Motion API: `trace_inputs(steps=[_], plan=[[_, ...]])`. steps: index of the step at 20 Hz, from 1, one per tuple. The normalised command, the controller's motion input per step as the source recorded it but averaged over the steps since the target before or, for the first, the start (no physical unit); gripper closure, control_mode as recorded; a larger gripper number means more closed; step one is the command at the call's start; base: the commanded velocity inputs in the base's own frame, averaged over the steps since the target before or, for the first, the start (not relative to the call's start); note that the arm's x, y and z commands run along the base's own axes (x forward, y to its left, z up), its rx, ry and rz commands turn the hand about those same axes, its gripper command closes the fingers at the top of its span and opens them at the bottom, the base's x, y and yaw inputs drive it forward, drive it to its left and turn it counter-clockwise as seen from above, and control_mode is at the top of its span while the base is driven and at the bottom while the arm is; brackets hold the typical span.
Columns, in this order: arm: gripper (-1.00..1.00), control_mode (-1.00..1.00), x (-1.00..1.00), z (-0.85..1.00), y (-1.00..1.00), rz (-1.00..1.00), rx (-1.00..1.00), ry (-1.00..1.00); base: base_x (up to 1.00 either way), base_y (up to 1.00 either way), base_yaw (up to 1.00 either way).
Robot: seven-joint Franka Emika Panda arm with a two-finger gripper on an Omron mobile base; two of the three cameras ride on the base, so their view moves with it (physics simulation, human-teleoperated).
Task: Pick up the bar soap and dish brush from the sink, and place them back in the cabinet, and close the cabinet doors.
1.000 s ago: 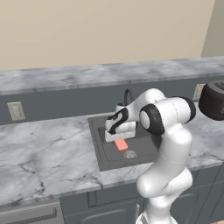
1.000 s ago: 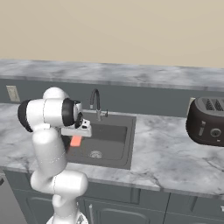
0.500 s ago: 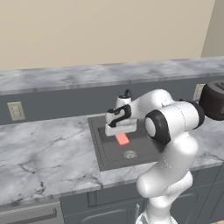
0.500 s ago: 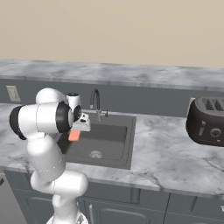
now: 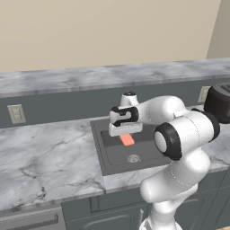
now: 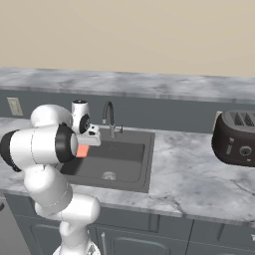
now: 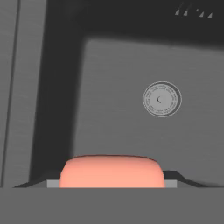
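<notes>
1. My hand [image 5: 126,133] hangs above the sink [image 5: 101,148], and in the hand view the soap [image 7: 112,171] sits squarely between my fingers, which look pressed onto its two ends. I judge it pinched and lifted, since the basin floor lies well below it.
2. The step in hand is carrying the soap up out of the basin. I should rise straight, keeping clear of the faucet [image 6: 109,117] just beside my hand in the right base view.
3. The soap is smooth and rounded, so it may slip. I should keep the squeeze steady and avoid sudden twists of the wrist.
4. Below the soap, the drain [image 7: 162,99] marks the basin's middle. I cannot see the brush from here, so I will need to look for it on the return.
5. Farther off, the counter [image 5: 40,148] runs left and right, with a toaster [image 6: 235,138] well apart at the right. The cabinet lies below the counter, so I should swing down slowly.
</notes>
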Motion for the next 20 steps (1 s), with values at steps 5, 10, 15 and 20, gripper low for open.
trace_inputs(steps=[5, 10, 15, 20], plan=[[1.00, -1.00, -0.22, 0.33, -0.02, 0.00, 0.00, 0.00, 0.00, 0.00, 0.00], [1.00, -1.00, -0.22, 0.35, -0.06, 0.00, 0.00, 0.00, 0.00, 0.00, 0.00], [1.00, -1.00, -0.24, 0.37, -0.11, 0.00, 0.00, 0.00, 0.00, 0.00, 0.00], [1.00, -1.00, -0.25, 0.37, -0.14, 0.00, 0.00, 0.00, 0.00, 0.00, 0.00]])
